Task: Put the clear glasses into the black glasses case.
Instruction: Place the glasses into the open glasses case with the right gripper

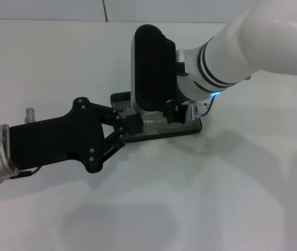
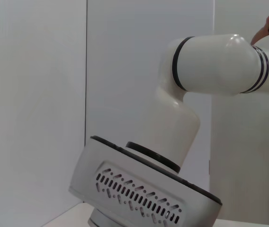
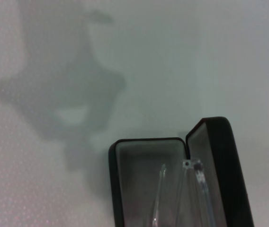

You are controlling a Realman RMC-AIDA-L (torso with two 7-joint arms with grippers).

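The black glasses case (image 1: 187,128) lies open mid-bench (image 1: 232,198), the clear glasses (image 3: 193,189) inside. The left pincer (image 1: 130,125) grips its near-left edge; right pincer (image 1: 177,112) hovers above, grip unclear.

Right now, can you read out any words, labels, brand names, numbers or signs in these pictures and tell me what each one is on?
No readable text in any view.
The black glasses case: open, grey lining showing, no logo or lettering visible.
The clear glasses: no marking to read.
The left claw and the right claw: no labels visible.
The right arm: only plain black bands.
The table: bare of print.
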